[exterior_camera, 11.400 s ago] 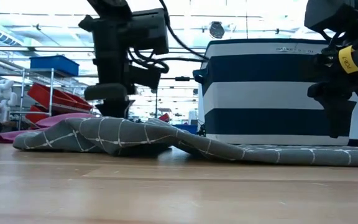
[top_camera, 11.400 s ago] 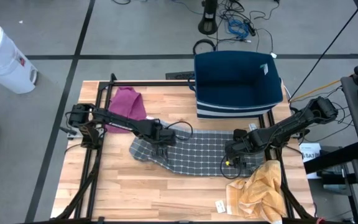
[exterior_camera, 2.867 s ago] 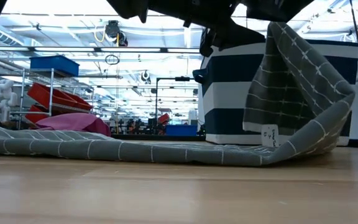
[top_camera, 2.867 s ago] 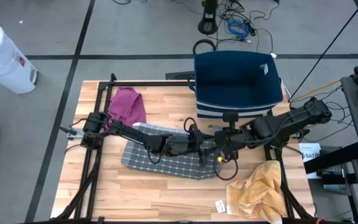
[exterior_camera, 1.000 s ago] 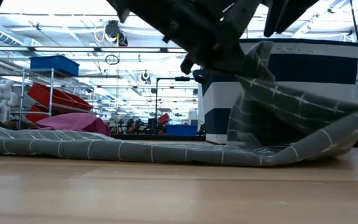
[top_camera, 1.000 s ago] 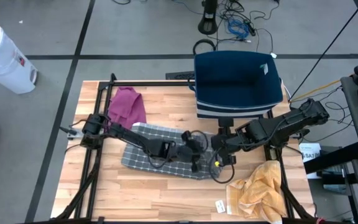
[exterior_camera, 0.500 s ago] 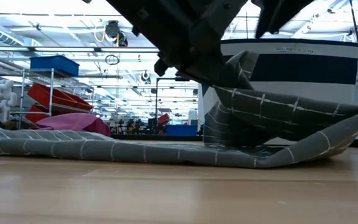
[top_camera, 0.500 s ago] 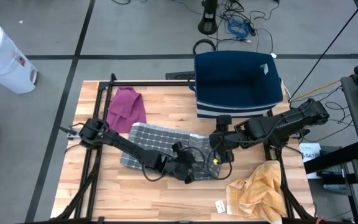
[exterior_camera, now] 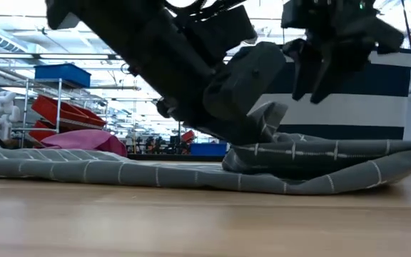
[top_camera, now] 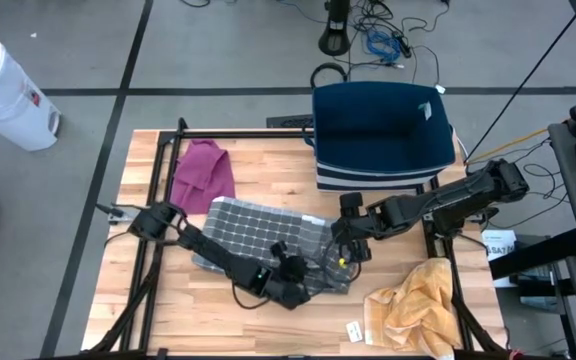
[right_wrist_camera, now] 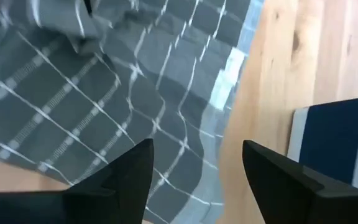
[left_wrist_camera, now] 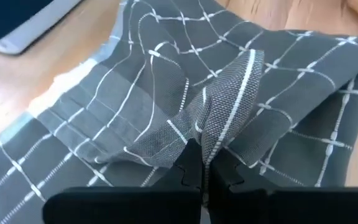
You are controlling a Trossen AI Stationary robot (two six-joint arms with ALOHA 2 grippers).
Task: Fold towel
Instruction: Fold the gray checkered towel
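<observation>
- Where the wooden table [top_camera: 158, 310] carries it, grey checked towel [top_camera: 258, 232] lying partly doubled over itself, just in front of the navy-and-white striped basket [top_camera: 380, 135].
- Left pincer [top_camera: 290, 268] low over the towel's near edge, down from the basket and toward the table's front, clenched on a pinched ridge of the cloth; in the left wrist view, fingers [left_wrist_camera: 191, 171] pressed together with a raised fold of towel [left_wrist_camera: 229, 112] standing between them.
- In the low view, left pincer [exterior_camera: 245, 132] down at the towel [exterior_camera: 320, 168], whose upper layer lies bunched over the flat lower layer.
- Right pincer [top_camera: 350, 237] at the towel's edge nearest the basket, released and spread, nothing between its fingers; in the right wrist view, both fingers [right_wrist_camera: 114, 180] well apart above the towel [right_wrist_camera: 104, 93], with bare table [right_wrist_camera: 291, 62] and a corner of the basket [right_wrist_camera: 337, 134] beside.
- Magenta cloth [top_camera: 204, 172] on the table, to the left of the basket, apart from the towel.
- Yellow cloth [top_camera: 418, 305] crumpled at the table's front corner, in front of the basket, apart from the towel.
</observation>
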